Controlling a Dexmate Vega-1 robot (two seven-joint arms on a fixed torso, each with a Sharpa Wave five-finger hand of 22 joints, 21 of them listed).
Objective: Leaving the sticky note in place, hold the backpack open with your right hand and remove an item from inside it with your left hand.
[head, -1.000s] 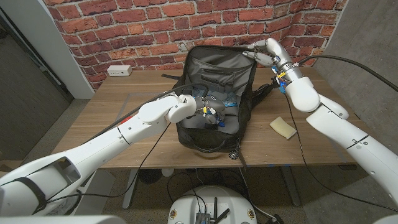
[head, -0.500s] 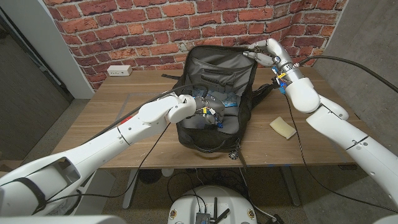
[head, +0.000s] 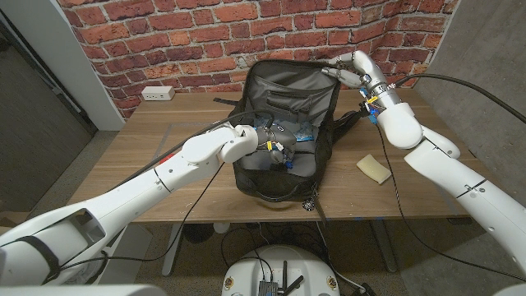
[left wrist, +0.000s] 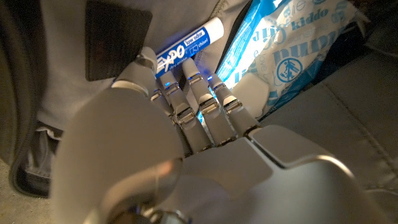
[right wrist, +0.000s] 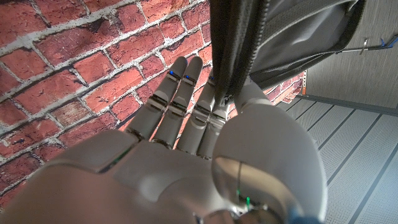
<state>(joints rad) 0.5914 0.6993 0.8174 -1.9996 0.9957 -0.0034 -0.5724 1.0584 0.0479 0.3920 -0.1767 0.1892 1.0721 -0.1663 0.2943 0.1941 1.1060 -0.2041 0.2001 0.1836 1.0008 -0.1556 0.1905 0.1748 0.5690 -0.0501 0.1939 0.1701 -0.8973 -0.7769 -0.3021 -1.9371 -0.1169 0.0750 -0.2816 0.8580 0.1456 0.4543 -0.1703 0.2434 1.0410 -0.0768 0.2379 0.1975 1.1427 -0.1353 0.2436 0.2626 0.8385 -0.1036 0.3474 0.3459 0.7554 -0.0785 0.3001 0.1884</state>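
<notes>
while my right hand (head: 343,69) pinches the top edge of the backpack (head: 283,123) flap and keeps it tipped up toward the brick wall, my left hand (head: 275,148) is down inside the open main compartment. in the right wrist view the zippered edge (right wrist: 231,50) runs between my thumb and fingers (right wrist: 180,93), so that grip looks sound. in the left wrist view my fingers (left wrist: 186,102) are at a blue expo marker (left wrist: 186,43) lying against the grey lining, with a blue-and-white printed packet (left wrist: 292,56) just beside it. the fingertips sit at the marker's barrel, but i cannot tell whether they have closed on it.

to do this step well, i judge i should settle on the marker, since it is nearest and slim enough to pinch, make sure thumb and fingers are round the barrel before lifting, and draw it straight out through the opening without snagging the lining or dragging the packet. the right hand should only hold steady; any slack there would drop the flap onto my left wrist. the sticky note (head: 373,168) lies on the table (head: 148,140) well apart from the bag, near my right forearm, so i should keep that arm from sweeping low.
</notes>
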